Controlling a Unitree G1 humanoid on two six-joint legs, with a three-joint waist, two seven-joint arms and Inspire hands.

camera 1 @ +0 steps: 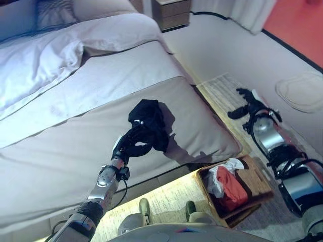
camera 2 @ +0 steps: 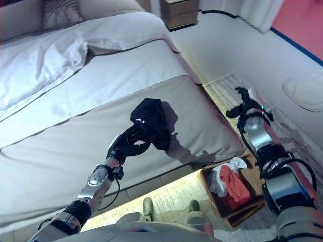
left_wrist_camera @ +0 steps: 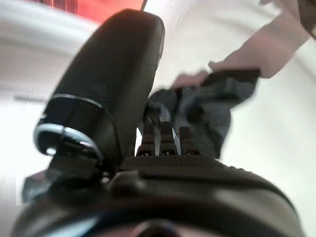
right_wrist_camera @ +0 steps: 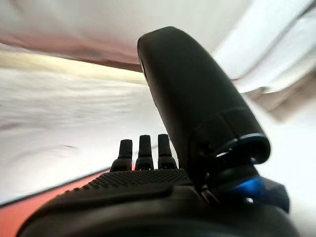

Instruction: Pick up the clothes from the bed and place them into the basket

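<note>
Bedroom floor runs along the right of a wide bed (camera 1: 60,151) with pale covers. Beside the bed's near right corner, on the floor, sits a basket (camera 1: 252,177) already holding red and white clothes. Above the bed's right edge, the left robot hand (camera 1: 133,142) has its fingers spread open just behind a black garment (camera 1: 149,121). The right robot hand (camera 1: 247,107) is moving fast, fingers spread open. To do this well, it should carry the garment right, past the bed's edge, and release only over the basket.
</note>
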